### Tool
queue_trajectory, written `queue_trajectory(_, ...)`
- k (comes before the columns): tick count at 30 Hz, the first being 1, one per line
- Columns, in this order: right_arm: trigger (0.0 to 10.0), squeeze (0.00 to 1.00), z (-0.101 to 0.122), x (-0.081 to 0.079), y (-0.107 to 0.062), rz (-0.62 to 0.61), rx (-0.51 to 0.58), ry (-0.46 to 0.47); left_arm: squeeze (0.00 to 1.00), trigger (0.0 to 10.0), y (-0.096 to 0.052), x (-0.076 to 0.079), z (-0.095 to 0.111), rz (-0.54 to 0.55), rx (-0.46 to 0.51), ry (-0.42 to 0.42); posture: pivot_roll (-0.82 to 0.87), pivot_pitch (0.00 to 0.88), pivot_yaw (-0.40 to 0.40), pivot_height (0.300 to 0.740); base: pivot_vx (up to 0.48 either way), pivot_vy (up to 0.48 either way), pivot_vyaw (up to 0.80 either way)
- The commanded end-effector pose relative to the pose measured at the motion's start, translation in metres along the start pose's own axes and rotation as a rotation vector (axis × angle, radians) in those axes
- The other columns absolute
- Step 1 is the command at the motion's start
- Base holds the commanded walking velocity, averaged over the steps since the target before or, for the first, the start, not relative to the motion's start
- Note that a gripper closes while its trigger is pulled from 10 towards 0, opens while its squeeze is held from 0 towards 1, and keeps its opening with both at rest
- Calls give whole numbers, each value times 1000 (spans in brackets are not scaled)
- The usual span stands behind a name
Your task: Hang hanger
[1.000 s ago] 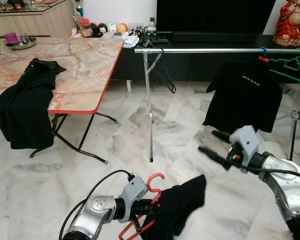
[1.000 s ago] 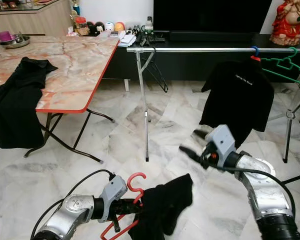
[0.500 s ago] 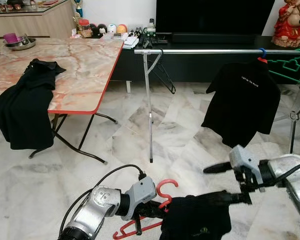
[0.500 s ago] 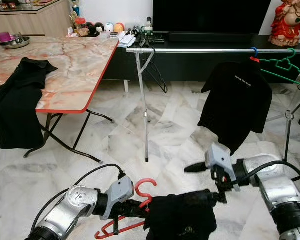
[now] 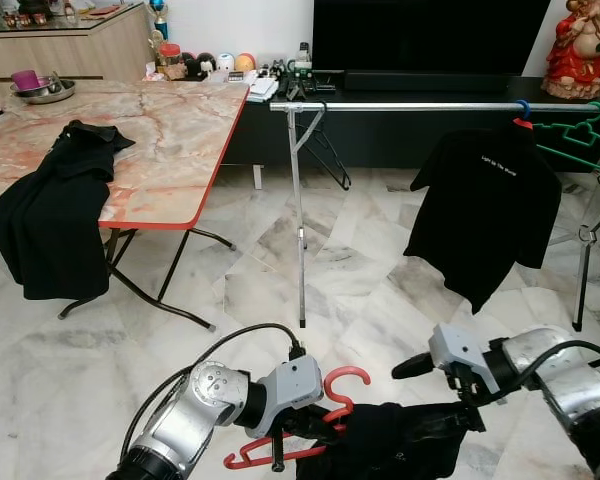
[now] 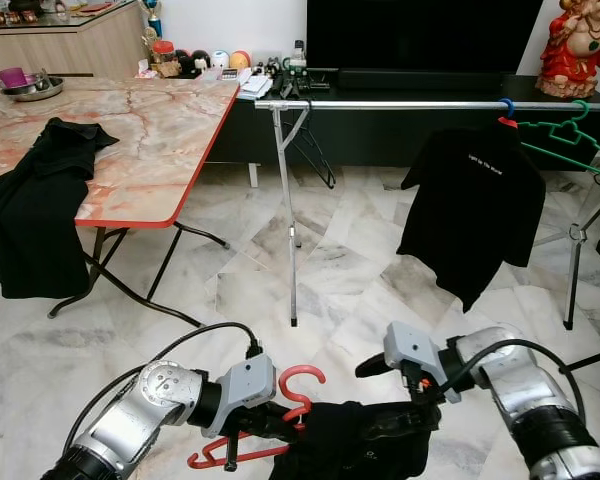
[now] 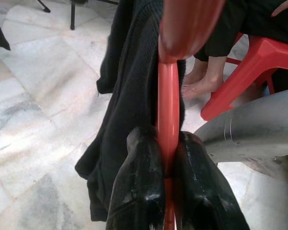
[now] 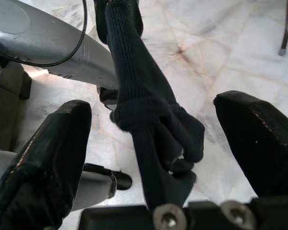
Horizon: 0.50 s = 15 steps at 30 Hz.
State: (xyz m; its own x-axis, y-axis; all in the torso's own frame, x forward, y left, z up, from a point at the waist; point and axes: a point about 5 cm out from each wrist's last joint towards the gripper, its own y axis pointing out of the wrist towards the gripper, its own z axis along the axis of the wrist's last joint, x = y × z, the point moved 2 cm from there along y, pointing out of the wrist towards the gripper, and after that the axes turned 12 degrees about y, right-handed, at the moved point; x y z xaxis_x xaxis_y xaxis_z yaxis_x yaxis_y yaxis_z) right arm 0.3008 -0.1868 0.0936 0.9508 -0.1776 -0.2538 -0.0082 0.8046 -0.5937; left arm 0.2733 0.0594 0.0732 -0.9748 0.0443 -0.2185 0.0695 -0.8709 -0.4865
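While the left tool (image 7: 165, 191) clamps the red plastic hanger (image 5: 320, 425) carrying a black knit garment (image 5: 400, 450) low over the marble floor (image 5: 260, 290), the right tool (image 8: 158, 158) straddles that cloth, fingers spread. Beyond: steel rail (image 5: 410, 105), hung black shirt (image 5: 485, 205), marble-patterned surface (image 5: 150, 140).

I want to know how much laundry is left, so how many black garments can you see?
3: one black shirt hanging on the rail, one black garment draped over the table edge, and one black garment on the red hanger clamped in the left gripper. Others may be hidden.
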Motion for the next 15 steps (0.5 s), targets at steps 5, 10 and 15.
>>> queue_trajectory(5,10000,0,0,-1,13,51,-38,-39,0,10000,1,-4,14,9,-2,54,101,4,-35,740,0,0,0)
queue_trajectory(10,10000,0,-5,-1,23,44,-53,-43,0,10000,2,-7,18,17,-3,61,106,4,-35,740,0,0,0)
queue_trajectory(15,10000,0,-6,-1,29,43,-58,-44,0,10000,3,-8,24,15,9,68,112,6,-36,740,0,0,0)
